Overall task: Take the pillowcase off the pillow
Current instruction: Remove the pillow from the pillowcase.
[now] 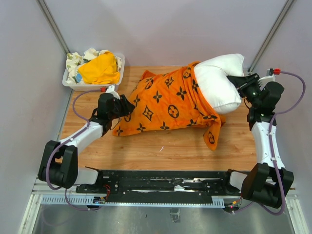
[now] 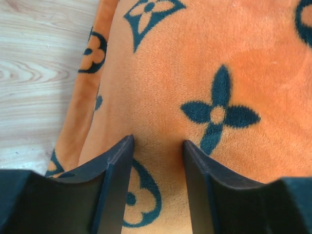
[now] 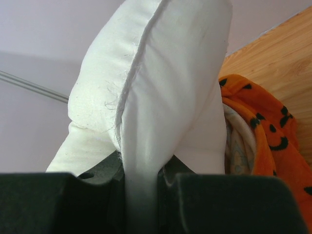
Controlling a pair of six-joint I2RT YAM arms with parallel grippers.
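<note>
Wooden table [image 1: 161,146] carries orange monogram pillowcase [image 1: 165,105] w/ white pillow [image 1: 219,80] sticking out its right end; white bin [image 1: 68,82] of cloths [image 1: 100,68] at far-left corner.

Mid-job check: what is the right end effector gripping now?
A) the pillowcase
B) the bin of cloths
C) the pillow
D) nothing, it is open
C: the right wrist view shows the right end effector shut on the seamed edge of the white pillow, with the orange pillowcase lying beyond it.
</note>
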